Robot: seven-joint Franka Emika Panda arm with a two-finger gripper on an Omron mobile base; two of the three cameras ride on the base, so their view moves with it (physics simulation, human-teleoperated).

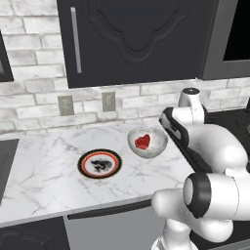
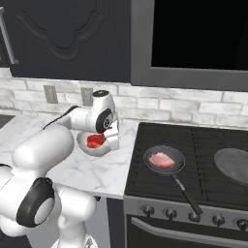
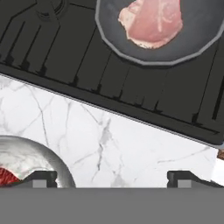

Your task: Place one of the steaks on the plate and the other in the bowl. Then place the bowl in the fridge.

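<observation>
The arm [image 2: 53,145] rises from the lower left of the right base view, bends at the elbow and reaches toward frame centre. The wrist [image 2: 102,116] points the hand downward. The gripper [image 3: 112,178] sits at the bottom of the hand view, jaws spread wide, holding nothing.

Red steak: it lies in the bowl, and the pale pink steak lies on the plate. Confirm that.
Half right. The red steak does lie in the bowl, but the pale pink steak lies in a frying pan on the stove, as the right base view shows.
</observation>
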